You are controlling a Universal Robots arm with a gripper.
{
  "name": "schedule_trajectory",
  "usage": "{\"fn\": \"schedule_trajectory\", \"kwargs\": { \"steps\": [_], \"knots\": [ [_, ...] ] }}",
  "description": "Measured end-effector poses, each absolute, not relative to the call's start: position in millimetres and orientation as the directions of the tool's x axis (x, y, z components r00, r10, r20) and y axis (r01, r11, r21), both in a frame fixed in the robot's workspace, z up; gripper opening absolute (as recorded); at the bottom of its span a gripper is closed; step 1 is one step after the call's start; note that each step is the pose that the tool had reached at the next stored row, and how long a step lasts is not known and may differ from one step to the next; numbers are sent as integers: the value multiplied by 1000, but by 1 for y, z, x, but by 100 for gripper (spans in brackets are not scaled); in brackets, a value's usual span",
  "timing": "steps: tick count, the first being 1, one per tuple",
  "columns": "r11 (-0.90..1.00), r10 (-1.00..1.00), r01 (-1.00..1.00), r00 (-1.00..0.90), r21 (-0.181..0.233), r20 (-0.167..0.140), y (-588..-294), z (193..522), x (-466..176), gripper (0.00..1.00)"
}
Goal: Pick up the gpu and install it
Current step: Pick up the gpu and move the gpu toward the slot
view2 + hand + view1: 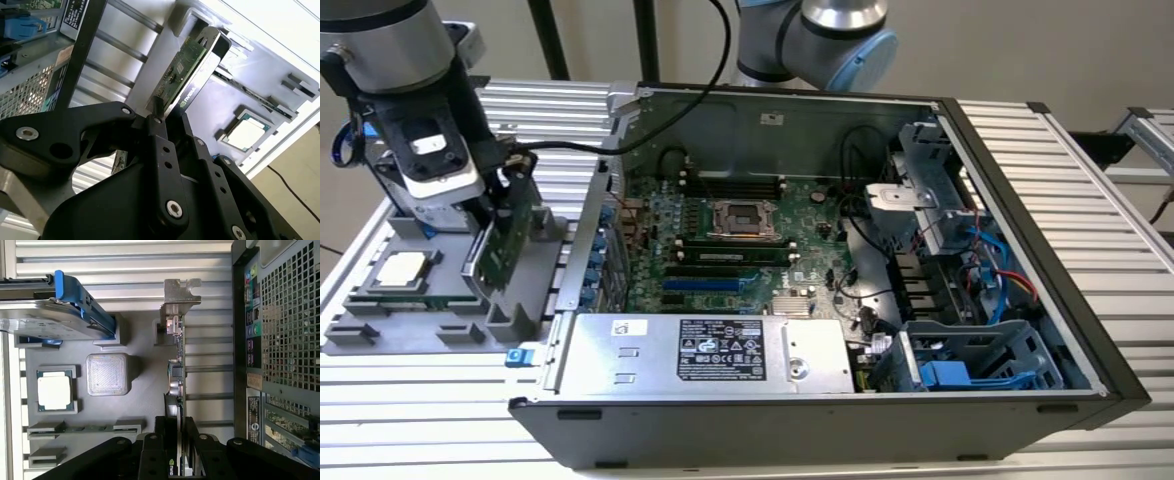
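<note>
Exterior view, left: gripper (498, 205) pinches the upright gpu (491, 255) between narrowed jaws — card already lifted from its gray holder (400, 335); 1 of 2 steps complete.

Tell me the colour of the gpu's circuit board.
Green. The gpu board's face shows best in the second wrist view.
</note>
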State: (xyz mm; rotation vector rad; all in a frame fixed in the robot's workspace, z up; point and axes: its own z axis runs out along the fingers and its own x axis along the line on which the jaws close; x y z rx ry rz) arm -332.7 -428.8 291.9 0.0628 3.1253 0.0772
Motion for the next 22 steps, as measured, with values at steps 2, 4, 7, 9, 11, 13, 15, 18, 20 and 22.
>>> {"fn": "schedule_trajectory", "kwargs": {
  "steps": [2, 4, 7, 9, 11, 13, 15, 18, 20, 22],
  "knots": [
    [998, 40, 40, -999, 50, -14, -429, 294, -333, 0],
    [998, 40, 40, -999, 50, -14, -429, 297, -333, 0],
    [998, 40, 40, -999, 50, -14, -429, 300, -333, 0],
    [998, 41, 40, -999, 50, -15, -429, 302, -333, 0],
    [998, 40, 40, -999, 50, -15, -429, 304, -333, 0],
    [998, 40, 40, -999, 50, -15, -429, 307, -333, 0],
    [998, 40, 40, -999, 50, -16, -429, 309, -333, 0],
    [998, 40, 40, -999, 50, -16, -429, 312, -333, 0],
    [998, 40, 40, -999, 50, -17, -429, 313, -333, 0],
    [998, 40, 40, -999, 50, -17, -429, 315, -333, 0]
  ]
}}
